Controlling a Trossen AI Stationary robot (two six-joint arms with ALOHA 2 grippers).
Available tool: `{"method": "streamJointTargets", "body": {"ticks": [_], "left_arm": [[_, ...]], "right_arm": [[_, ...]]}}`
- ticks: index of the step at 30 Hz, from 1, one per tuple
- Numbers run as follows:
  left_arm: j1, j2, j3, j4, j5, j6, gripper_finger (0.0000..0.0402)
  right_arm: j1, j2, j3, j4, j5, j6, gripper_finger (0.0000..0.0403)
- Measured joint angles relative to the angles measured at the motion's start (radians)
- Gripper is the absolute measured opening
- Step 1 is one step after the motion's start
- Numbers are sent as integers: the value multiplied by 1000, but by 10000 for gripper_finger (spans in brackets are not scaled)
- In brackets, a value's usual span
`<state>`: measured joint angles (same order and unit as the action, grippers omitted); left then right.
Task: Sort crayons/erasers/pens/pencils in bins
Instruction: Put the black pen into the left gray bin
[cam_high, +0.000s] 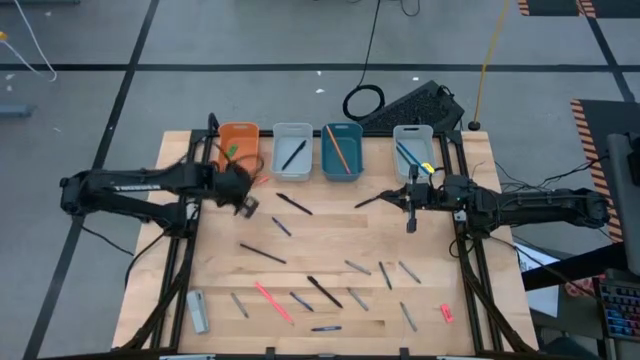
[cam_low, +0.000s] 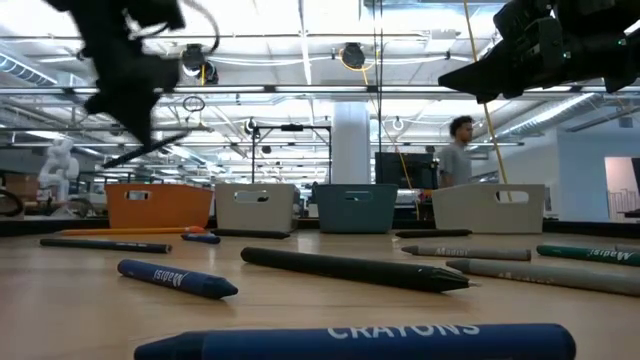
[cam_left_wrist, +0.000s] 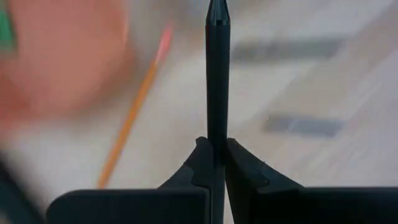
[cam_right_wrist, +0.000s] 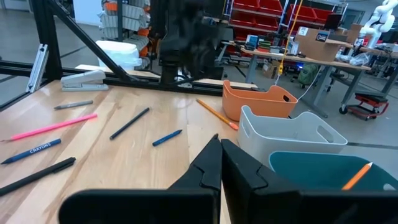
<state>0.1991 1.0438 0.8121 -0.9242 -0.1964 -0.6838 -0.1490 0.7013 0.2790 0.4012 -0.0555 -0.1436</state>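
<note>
Bins (cam_high: 291, 150) line the table's far edge.
Left gripper (cam_left_wrist: 215, 163) clamps a dark pen (cam_left_wrist: 217, 74) near the orange bin (cam_high: 238, 146); right gripper (cam_right_wrist: 220, 167) is closed, empty.

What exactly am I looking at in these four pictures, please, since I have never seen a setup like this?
Two dark robot arms work at a wooden table. One camera looks straight down, one sits at tabletop height, and one rides on each wrist. Along the far edge stand four bins: orange, pale, teal, pale. Pens, pencils and crayons lie scattered, with a stapler at the near left corner. The left gripper, near the orange bin, grips a dark pen. The right gripper is shut and holds nothing.
</note>
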Motion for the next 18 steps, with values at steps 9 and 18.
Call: {"method": "streamJointTargets", "body": {"ticks": [9, 18], "left_arm": [[226, 126, 225, 325, 12, 435, 14], [371, 453, 436, 355, 109, 656, 13]], "right_arm": [[0, 0, 0, 6, 0, -3, 0], [0, 0, 0, 6, 1, -3, 0]]}}
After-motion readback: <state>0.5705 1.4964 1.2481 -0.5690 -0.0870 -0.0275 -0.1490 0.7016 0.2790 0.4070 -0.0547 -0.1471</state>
